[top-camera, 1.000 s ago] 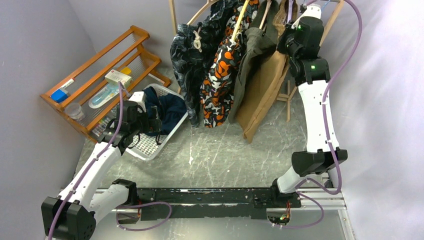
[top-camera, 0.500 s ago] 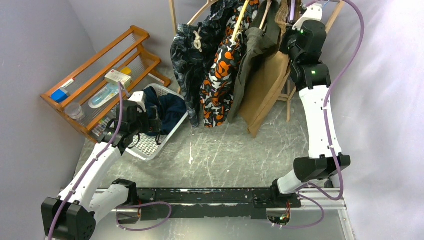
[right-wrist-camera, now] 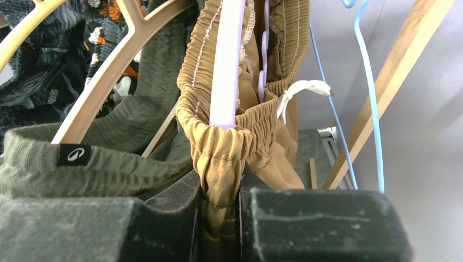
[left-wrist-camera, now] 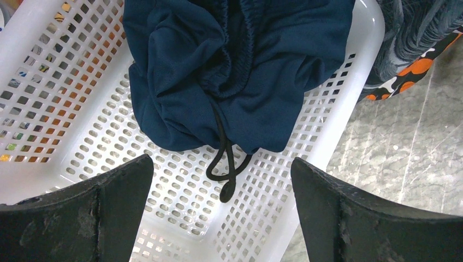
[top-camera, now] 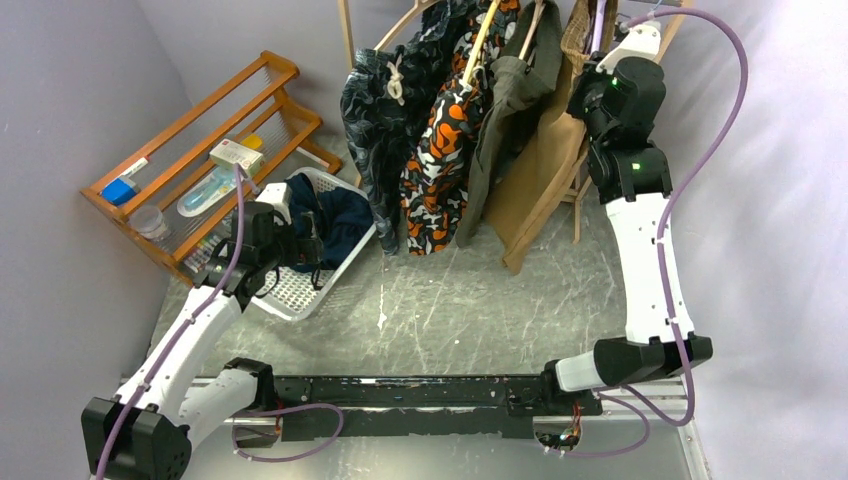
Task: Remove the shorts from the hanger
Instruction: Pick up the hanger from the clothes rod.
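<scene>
Reaching up from the marbled tabletop (top-camera: 440, 310), the right arm (top-camera: 650, 240) works at a wooden rack (top-camera: 346, 40) where four pairs of shorts (top-camera: 450, 130) hang side by side: the leaf-print pair (top-camera: 368, 120), camouflage pair (top-camera: 440, 165), olive pair (top-camera: 500, 115) and, nearest the arm, the tan pair (top-camera: 535, 190). The tan pair hangs at a slant away from the others, apparently because the right end effector (right-wrist-camera: 221, 210) is clenched on its gathered waistband just below the purple hanger (right-wrist-camera: 226, 60) that threads it. The low grip seems chosen so the elastic can be drawn down and off the hanger's arm. The navy pair (left-wrist-camera: 229, 71) lies crumpled in the white basket (top-camera: 285, 295) at left, its black drawstring (left-wrist-camera: 224, 164) trailing on the mesh. The left end effector (left-wrist-camera: 221, 180) hovers above it, jaws spread wide with nothing between them, likely parked over the drop point. One pair appears done; four are on hangers.
</scene>
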`<action>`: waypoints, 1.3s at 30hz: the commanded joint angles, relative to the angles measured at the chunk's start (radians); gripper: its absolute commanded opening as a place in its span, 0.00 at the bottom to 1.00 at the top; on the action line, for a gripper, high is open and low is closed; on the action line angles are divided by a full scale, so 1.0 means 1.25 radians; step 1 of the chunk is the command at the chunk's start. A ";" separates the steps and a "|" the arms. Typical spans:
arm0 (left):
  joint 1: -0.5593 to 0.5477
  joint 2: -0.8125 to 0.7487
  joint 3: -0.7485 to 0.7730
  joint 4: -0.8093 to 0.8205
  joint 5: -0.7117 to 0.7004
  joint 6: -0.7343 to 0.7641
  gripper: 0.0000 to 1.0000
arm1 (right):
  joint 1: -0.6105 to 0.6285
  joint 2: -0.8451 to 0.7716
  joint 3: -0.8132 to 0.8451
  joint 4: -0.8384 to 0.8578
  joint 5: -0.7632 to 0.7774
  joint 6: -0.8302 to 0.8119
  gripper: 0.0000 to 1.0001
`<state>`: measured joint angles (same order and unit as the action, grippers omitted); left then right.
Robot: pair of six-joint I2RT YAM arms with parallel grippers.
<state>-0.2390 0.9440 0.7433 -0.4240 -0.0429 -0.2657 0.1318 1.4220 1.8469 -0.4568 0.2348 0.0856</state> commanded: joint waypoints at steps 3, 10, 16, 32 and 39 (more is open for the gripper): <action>0.002 -0.032 0.007 0.005 -0.012 0.005 1.00 | -0.003 -0.053 0.011 0.049 -0.030 0.009 0.00; 0.003 -0.027 0.006 0.004 -0.012 0.004 0.99 | -0.002 -0.091 -0.063 0.018 -0.036 0.008 0.00; 0.002 -0.023 0.007 0.003 -0.011 0.004 0.99 | -0.003 -0.125 -0.123 0.002 -0.052 0.013 0.00; 0.002 -0.041 0.003 0.005 -0.033 -0.002 1.00 | -0.003 -0.351 -0.318 -0.094 -0.122 0.064 0.00; 0.002 -0.039 0.004 0.004 -0.031 -0.004 1.00 | -0.003 -0.482 -0.427 -0.249 -0.177 0.097 0.00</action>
<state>-0.2390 0.9089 0.7433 -0.4240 -0.0677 -0.2665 0.1310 0.9047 1.3731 -0.6769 0.0772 0.1734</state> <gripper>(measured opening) 0.995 0.163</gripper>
